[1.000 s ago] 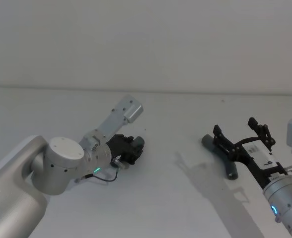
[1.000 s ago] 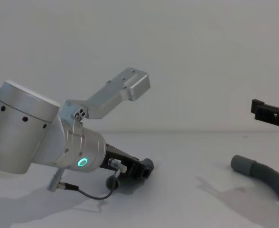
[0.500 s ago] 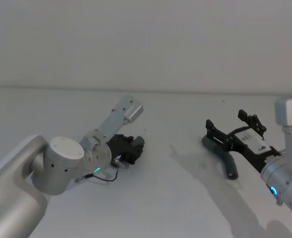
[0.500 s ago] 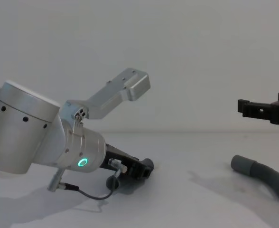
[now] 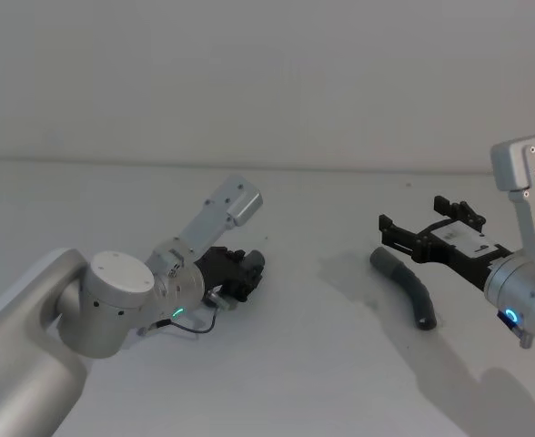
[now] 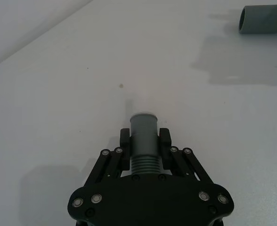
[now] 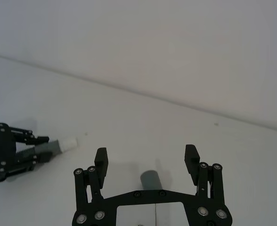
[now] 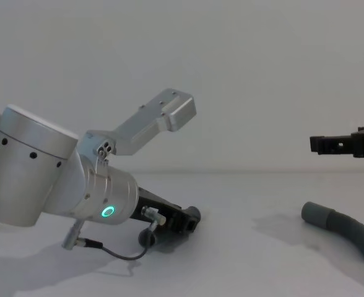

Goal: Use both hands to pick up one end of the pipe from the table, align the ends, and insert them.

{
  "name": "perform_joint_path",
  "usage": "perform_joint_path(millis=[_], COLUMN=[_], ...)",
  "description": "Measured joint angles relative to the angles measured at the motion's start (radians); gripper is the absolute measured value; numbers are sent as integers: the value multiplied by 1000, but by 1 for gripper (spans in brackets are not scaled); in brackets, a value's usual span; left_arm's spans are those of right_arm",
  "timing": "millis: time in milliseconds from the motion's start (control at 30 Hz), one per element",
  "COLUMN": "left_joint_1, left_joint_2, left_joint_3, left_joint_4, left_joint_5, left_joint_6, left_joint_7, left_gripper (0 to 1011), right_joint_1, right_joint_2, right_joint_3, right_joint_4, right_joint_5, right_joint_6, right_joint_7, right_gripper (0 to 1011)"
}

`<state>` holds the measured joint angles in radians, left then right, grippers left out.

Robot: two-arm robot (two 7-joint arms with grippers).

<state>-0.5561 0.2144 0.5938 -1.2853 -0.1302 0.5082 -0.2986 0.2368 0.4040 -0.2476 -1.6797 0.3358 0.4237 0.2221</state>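
My left gripper [image 6: 144, 136] rests low on the table [image 5: 304, 364] and is shut on one grey pipe piece [image 6: 144, 134]. Its white-tipped end [image 7: 68, 142] sticks out past the fingers. In the head view this gripper [image 5: 249, 270] lies left of centre. The other curved grey pipe piece [image 5: 404, 284] lies free on the table to the right, with its wide sleeve end [image 6: 263, 19] facing the left gripper. My right gripper [image 5: 413, 216] hovers open above that piece [image 7: 151, 181] and does not touch it. The chest view shows its fingers [image 8: 337, 144] level, well above the piece [image 8: 340, 228].
A plain light wall stands behind the table's far edge [image 5: 322, 167]. The left arm's silver wrist [image 8: 101, 192], with a green ring light and a thin cable, sits low on the table behind its gripper. Bare table surface lies between the two pipe pieces.
My right gripper has moved sideways above the right pipe piece and levelled out, still open, so the whole piece now shows. The left arm and its piece have not moved.
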Motion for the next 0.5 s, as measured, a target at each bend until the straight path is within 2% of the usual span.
perform_joint_path(millis=[267, 500], left_joint_1=[0, 0], left_joint_2=[0, 0], left_joint_3=[0, 0], left_joint_4=[0, 0], left_joint_5=[0, 0], left_joint_6=[0, 0], left_joint_7=[0, 0], left_gripper=[346, 346], right_joint_1=[10, 11], right_joint_2=[28, 45], right_joint_3=[-3, -16], right_joint_4=[1, 9], right_joint_5=[8, 12], right_joint_6=[67, 91], right_joint_7=[36, 61], right_gripper=[1001, 1001])
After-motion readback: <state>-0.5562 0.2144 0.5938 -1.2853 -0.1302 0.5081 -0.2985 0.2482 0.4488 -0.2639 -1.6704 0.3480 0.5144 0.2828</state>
